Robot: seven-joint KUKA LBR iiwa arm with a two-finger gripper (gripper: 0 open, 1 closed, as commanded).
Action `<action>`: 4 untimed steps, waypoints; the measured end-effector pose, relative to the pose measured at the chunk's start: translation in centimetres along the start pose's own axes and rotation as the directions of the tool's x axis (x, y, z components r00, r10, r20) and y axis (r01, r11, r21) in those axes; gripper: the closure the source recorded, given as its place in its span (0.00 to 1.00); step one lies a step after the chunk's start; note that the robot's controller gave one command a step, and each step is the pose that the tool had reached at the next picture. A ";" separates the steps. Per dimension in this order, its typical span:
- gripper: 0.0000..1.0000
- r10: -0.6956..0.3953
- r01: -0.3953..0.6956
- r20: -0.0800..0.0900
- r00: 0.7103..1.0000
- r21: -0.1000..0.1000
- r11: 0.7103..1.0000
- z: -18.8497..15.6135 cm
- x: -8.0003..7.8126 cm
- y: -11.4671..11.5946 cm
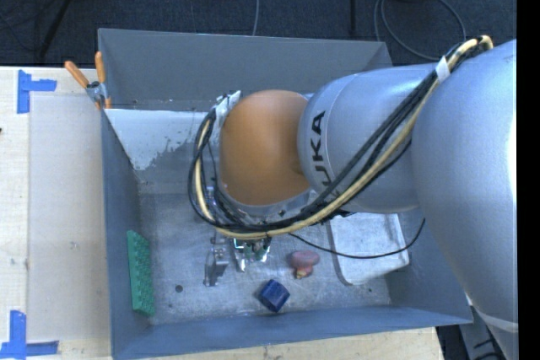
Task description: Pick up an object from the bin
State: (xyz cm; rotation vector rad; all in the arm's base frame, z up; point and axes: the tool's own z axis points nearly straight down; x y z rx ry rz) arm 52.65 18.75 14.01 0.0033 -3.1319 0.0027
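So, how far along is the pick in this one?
Done: the gripper is low over the bin floor, close to a pink lump and a blue cube. In hand: nothing visibly held. Left: the grasp and the lift; the green block and white sheet also lie untouched.

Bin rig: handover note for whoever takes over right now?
Gripper: low over the floor of the bin, near the front middle; can't tell if it holds anything.
Things: blue cube and pinkish lump nearest it; green flat block by the left wall; white sheet at the right, under the arm.
Done: no pick visible.
Left: grasp one thing and lift it out.
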 end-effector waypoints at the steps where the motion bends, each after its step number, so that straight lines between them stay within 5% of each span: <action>1: 0.00 0.041 -0.041 0.005 0.999 0.002 0.999 -1.3 2.6 -10.2; 2: 0.00 0.100 -0.100 0.015 0.995 -0.006 0.995 5.8 -4.7 -11.1; 3: 1.00 0.103 -0.103 0.009 0.995 -0.004 0.995 5.6 -4.5 -11.2; 4: 1.00 0.080 -0.080 0.018 0.997 -0.004 0.997 -6.5 -5.7 -12.6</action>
